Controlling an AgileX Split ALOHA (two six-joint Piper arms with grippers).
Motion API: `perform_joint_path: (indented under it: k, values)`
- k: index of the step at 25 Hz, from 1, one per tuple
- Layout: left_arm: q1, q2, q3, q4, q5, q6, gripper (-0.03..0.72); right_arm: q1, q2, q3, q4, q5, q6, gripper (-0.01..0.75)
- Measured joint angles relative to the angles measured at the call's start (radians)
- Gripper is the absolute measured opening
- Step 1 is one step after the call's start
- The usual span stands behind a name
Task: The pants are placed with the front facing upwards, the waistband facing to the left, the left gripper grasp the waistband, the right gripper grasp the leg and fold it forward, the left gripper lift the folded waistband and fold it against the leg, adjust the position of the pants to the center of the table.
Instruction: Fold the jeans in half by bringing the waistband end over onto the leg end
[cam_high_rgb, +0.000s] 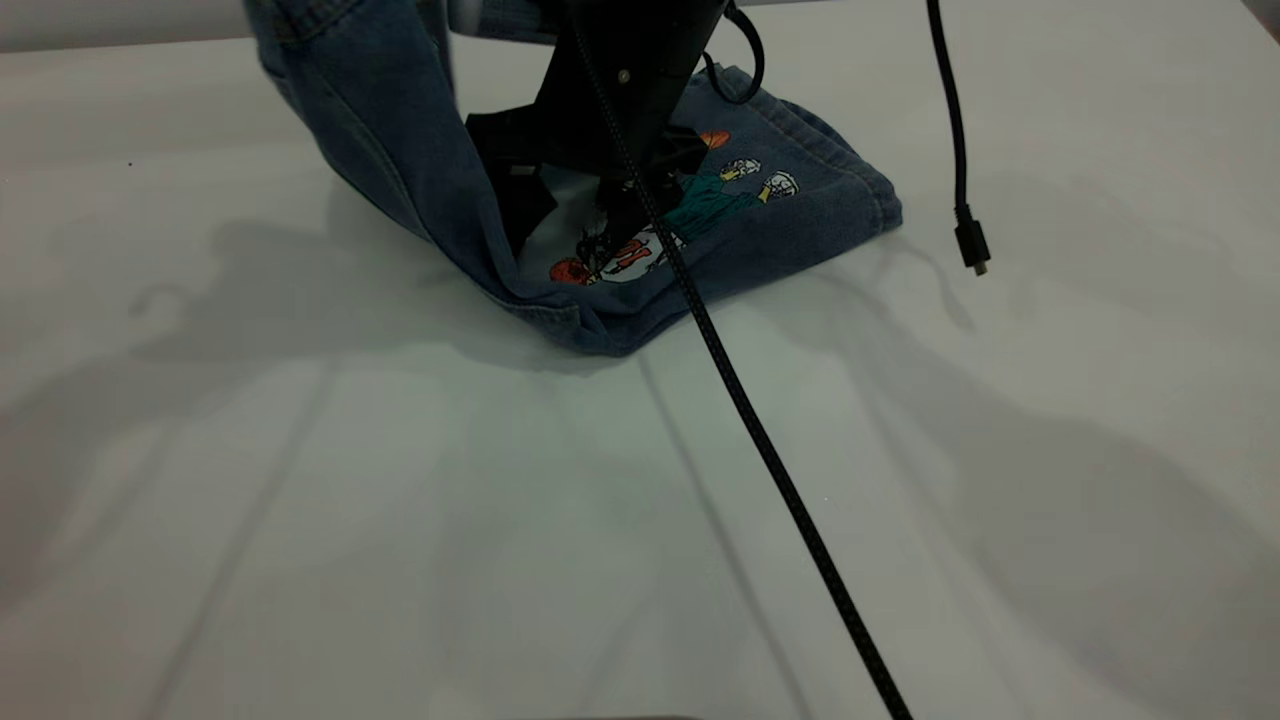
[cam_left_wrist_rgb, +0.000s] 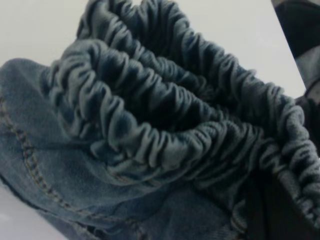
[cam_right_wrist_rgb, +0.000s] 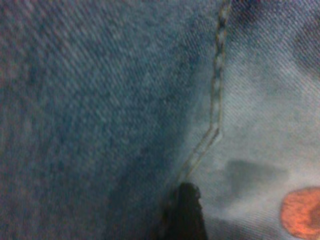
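Left tool (cam_high_rgb: 300, 25) is lifting the waistband (cam_left_wrist_rgb: 165, 115), clamped on it; right tool (cam_high_rgb: 610, 235), open, is moving just over the pants (cam_high_rgb: 800, 200). Waistband should be laid square over the leg.

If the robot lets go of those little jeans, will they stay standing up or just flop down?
Probably flop. The pants sag in a soft curve where one end is lifted, so the denim looks limp. The waistband bunches into squishy ruffles, so it likely stretches. They seem unlikely to slide far on the table.

The right gripper (cam_high_rgb: 610, 235) points steeply down from its black arm, tip low at the cloth; its fingers are open. The left gripper is out of sight.
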Motion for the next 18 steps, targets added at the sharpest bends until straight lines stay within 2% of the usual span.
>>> perform_joint_path:
  k: [4,8,12,18]
  values:
    - [-0.027,0.0,0.0,-0.002,-0.019,0.009,0.075,-0.032,-0.045,-0.02,-0.124,0.009,0.011,0.531]
    - [-0.034,0.0,0.0,-0.002,-0.028,0.014,0.075,-0.094,-0.101,-0.104,-0.235,0.032,0.083,0.531]
    - [-0.064,0.003,0.0,-0.003,-0.074,0.015,0.075,-0.154,-0.141,-0.198,-0.272,0.095,0.124,0.531]
    - [-0.153,0.076,-0.039,-0.011,-0.172,0.053,0.075,-0.176,-0.195,-0.319,-0.286,0.18,0.131,0.531]
